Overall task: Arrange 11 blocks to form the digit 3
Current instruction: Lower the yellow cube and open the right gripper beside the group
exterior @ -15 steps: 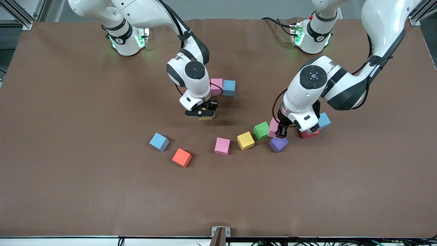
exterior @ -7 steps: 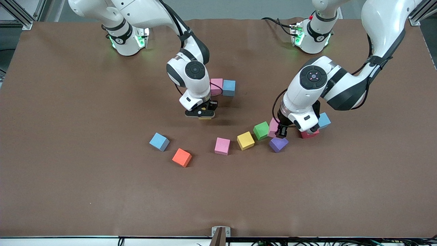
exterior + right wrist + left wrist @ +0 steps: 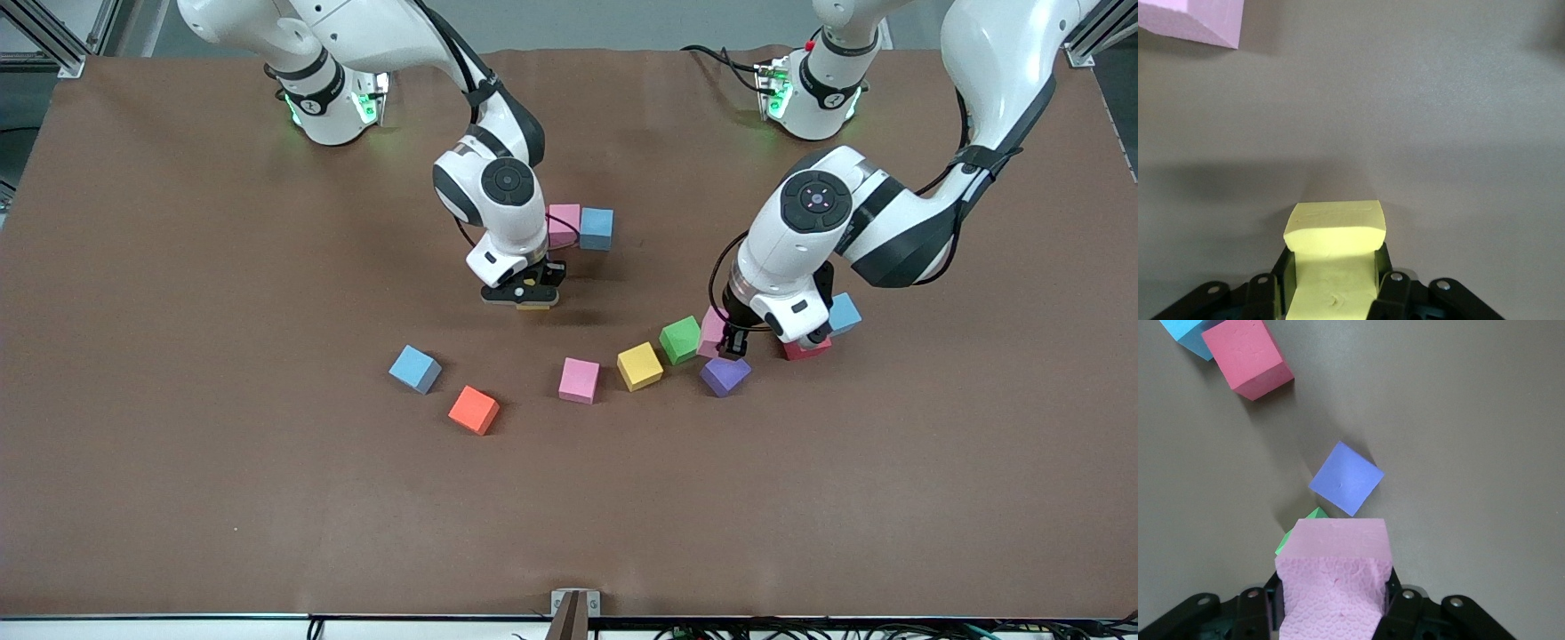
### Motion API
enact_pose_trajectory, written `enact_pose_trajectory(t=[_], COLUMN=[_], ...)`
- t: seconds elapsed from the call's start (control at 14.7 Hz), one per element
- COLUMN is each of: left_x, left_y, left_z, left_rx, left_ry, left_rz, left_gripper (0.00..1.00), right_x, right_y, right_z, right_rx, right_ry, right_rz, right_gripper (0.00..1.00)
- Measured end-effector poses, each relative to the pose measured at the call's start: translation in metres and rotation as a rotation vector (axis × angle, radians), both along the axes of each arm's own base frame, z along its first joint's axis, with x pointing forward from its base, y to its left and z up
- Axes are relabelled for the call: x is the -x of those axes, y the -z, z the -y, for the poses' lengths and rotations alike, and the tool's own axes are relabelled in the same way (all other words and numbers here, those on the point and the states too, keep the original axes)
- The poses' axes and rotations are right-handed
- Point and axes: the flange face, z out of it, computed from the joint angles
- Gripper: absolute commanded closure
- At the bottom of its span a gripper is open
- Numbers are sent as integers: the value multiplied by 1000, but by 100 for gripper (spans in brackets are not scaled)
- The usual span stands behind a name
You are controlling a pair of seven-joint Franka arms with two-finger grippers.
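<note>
Right gripper is low over the middle of the brown bench, fingers clamped on a yellow block; the held block shows only as a sliver under the gripper in the front view. A pink block and a blue block sit touching, beside that arm's wrist. Left gripper is high over the cluster toward the left arm's end, fingers clamped on another pink block. A purple block lies below it, green cube close by, red block and a second blue block partly hidden under the arm. Loose on the bench, nearer the front camera: yellow block, pink block, orange block, blue block. No digit 3 formed yet.
</note>
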Motion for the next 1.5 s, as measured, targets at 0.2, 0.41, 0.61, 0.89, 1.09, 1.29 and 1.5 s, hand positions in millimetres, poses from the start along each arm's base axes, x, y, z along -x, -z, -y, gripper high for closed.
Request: enact_pose_trajectory(t=[0.2,0.41,0.61,0.89,1.09,1.29,1.5], left_x=[0,0,0,0,0,0,0], left_y=[0,0,0,0,0,0,0], left_z=[0,0,0,0,0,0,0], left_rx=[0,0,0,0,0,0,0], left_ry=[0,0,0,0,0,0,0], left_rz=[0,0,0,0,0,0,0], left_gripper=[59,59,59,59,59,59,59], right_x=[1,1,1,2,2,2,2], right_y=[0,0,0,0,0,0,0], right_z=[1,1,1,0,0,0,0], right_rx=[1,1,1,1,1,1,1], right_ry=[0,6,12,20,20,20,20], right_rz=[-1,-1,-1,-1,-1,-1,-1], right_gripper=[98,98,98,98,83,62,4])
